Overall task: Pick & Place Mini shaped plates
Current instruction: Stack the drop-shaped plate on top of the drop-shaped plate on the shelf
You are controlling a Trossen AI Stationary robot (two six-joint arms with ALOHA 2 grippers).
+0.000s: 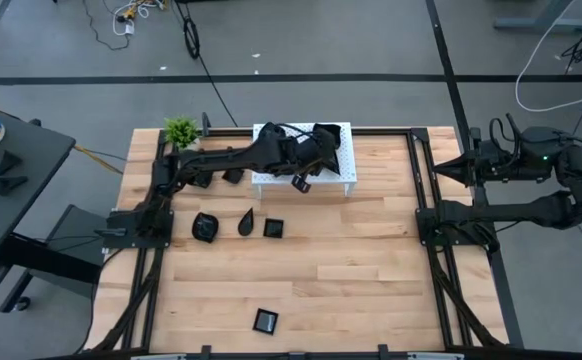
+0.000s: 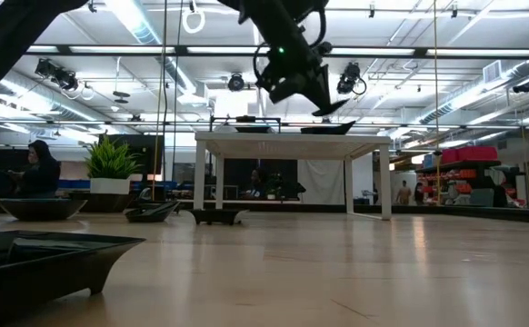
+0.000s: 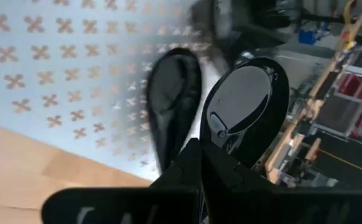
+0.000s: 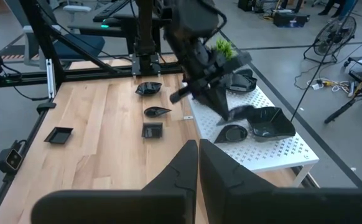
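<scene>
The left gripper (image 1: 301, 181) was clamped on a glossy black teardrop plate (image 3: 246, 109), held above the near edge of the white perforated stand (image 1: 341, 170), where other black plates (image 4: 255, 124) lay. Three more (image 1: 239, 225) sat in a row on the pale wood table (image 1: 371, 280), and a separate square one (image 1: 265, 321) near its front edge. The right gripper (image 1: 449, 168) waited closed at the right edge.

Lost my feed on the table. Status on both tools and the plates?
Left tool shut on a black plate over the white stand. Right tool shut, empty, parked at table's right edge. Six plates on the wood. Nothing in the way.
</scene>
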